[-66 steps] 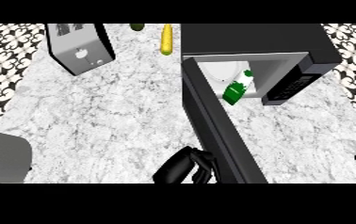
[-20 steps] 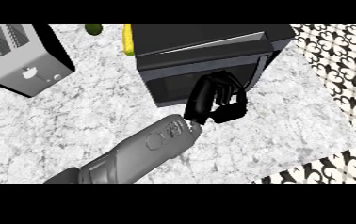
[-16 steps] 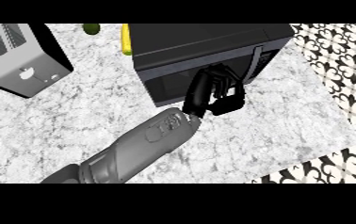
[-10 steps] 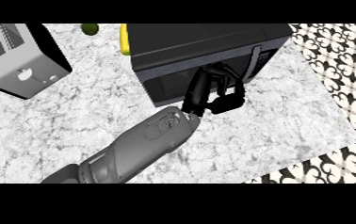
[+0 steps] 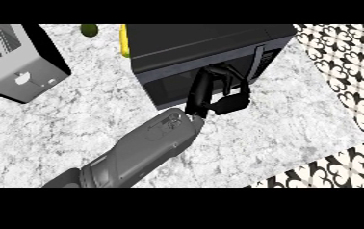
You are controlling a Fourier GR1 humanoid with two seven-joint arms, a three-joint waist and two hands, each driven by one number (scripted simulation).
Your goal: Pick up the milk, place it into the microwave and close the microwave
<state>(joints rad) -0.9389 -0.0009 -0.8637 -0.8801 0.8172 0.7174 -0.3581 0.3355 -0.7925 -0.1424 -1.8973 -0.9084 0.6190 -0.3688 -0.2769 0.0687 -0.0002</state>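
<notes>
Grey-white marbled stone makes up the tabletop, with black-and-white patterned tiling showing beyond its right edge and near right corner. Toward the far edge stands the microwave, a black box whose door is closed, the dark glass front facing the near side and a pale vertical handle running down its right part. The milk cannot be seen anywhere; with the door closed, the inside of the oven is hidden.

One grey forearm rises from the near edge at the left and slants up to the right, ending in a black hand set against the door front, just left of the handle. Its fingers are stretched out long against the glass and curl round nothing, while the thumb side bends loosely below them. Which arm this is cannot be told for certain from its slant; no other hand is in view.

At the far left corner sits a grey toaster with dark sides. Behind it, near the far edge, lies a small green round fruit, and a yellow object shows just beside the microwave's left side, mostly hidden by it.
</notes>
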